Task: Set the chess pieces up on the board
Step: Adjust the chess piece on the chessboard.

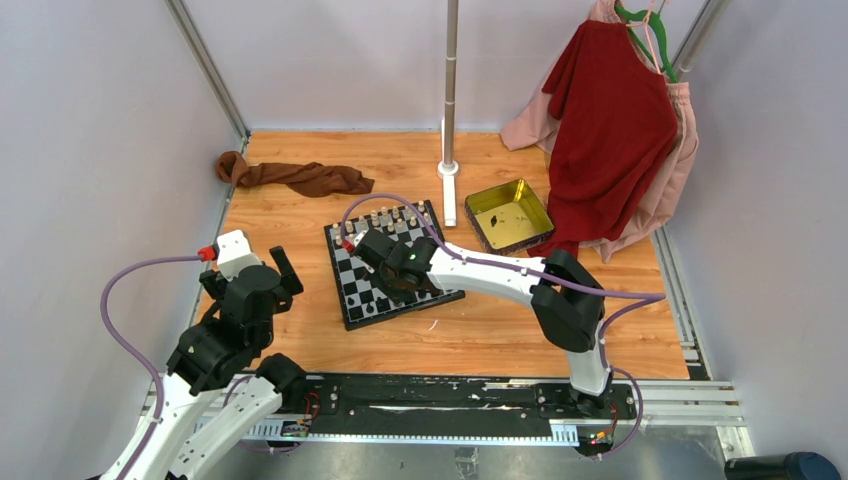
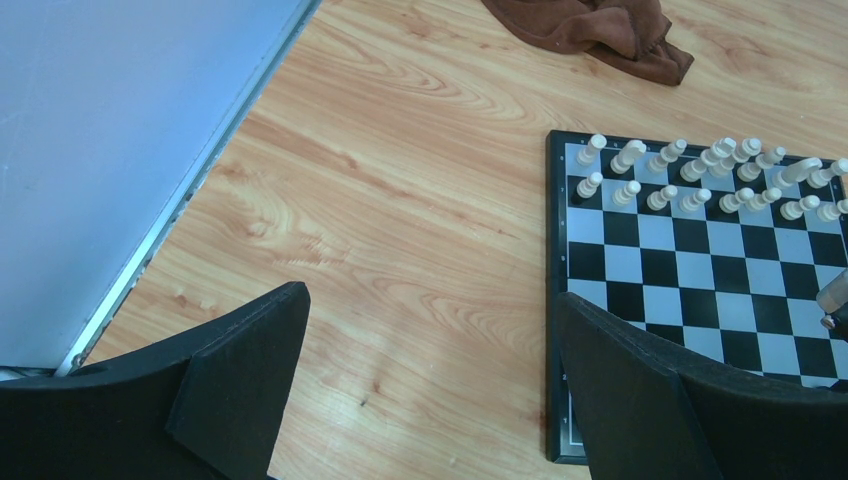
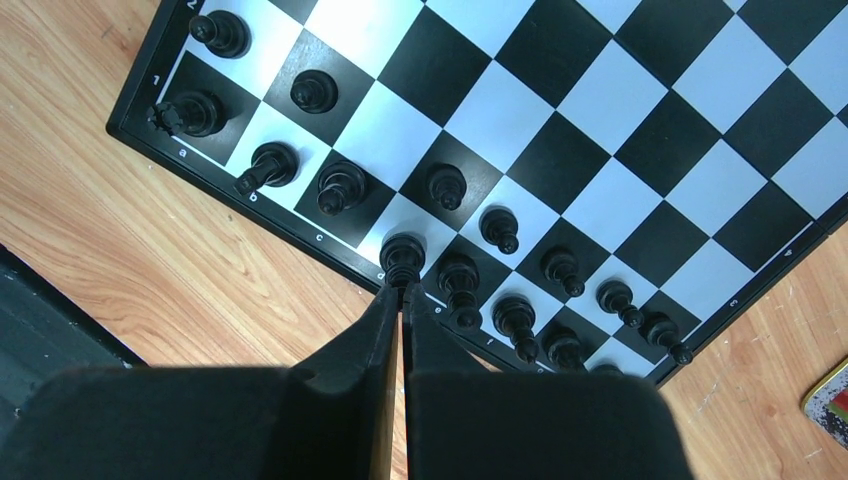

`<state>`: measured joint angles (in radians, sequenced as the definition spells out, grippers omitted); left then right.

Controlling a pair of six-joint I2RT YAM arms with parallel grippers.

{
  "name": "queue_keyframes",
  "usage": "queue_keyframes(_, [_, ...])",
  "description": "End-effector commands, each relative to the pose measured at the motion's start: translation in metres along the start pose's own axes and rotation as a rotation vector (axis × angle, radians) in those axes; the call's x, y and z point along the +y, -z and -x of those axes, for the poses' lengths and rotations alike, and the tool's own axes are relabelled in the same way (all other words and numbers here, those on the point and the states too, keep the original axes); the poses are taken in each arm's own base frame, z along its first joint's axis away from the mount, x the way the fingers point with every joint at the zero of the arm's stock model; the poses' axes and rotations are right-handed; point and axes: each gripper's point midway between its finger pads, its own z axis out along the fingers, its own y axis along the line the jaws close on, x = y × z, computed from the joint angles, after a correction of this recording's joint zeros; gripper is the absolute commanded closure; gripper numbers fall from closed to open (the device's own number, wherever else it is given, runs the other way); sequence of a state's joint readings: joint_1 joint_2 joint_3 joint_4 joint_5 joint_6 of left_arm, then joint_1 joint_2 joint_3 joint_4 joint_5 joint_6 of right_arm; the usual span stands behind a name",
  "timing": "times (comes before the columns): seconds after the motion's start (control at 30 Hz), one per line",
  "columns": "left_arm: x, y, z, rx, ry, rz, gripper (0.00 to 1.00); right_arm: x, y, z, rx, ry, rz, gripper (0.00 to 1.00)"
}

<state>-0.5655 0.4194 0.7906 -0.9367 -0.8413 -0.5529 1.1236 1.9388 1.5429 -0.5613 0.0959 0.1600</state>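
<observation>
We are holding our right tool [image 3: 402, 295] pressed together, a black chess piece [image 3: 403, 258] just ahead of its tips on the board [image 3: 620, 150], while our left tool [image 2: 430, 296] is hanging spread wide.

The right arm [image 1: 500, 275] reaches forward and across toward the left, elbow bent and wrist tipped downward. The right gripper [image 3: 402, 292] has its two fingers pressed flat together. The left arm [image 1: 205, 385] sits folded near its base. The left gripper [image 2: 432, 300] has its fingers [image 2: 240, 380] spread wide apart.
</observation>
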Motion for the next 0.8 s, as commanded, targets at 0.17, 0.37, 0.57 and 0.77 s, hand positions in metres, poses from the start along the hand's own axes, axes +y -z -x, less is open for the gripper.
queue_keyframes(0.17, [-0.0031,-0.0022,0.0017,-0.008,-0.001,0.000,0.01,-0.0054,-0.0020,0.0056,0.009,0.002,-0.002,1.00])
queue_keyframes(0.37, [-0.0031,-0.0021,0.0018,-0.009,0.001,0.000,0.01,-0.0044,-0.0032,0.0058,0.011,0.006,0.003,1.00])
queue_keyframes(0.57, [-0.0030,-0.0025,0.0016,-0.007,-0.003,0.003,0.01,-0.0042,-0.0050,0.0040,0.017,0.005,0.006,1.00])
queue_keyframes(0.77, [-0.0031,-0.0027,0.0013,-0.006,-0.005,0.003,0.01,-0.0040,-0.0076,0.0015,0.026,0.004,0.009,1.00])
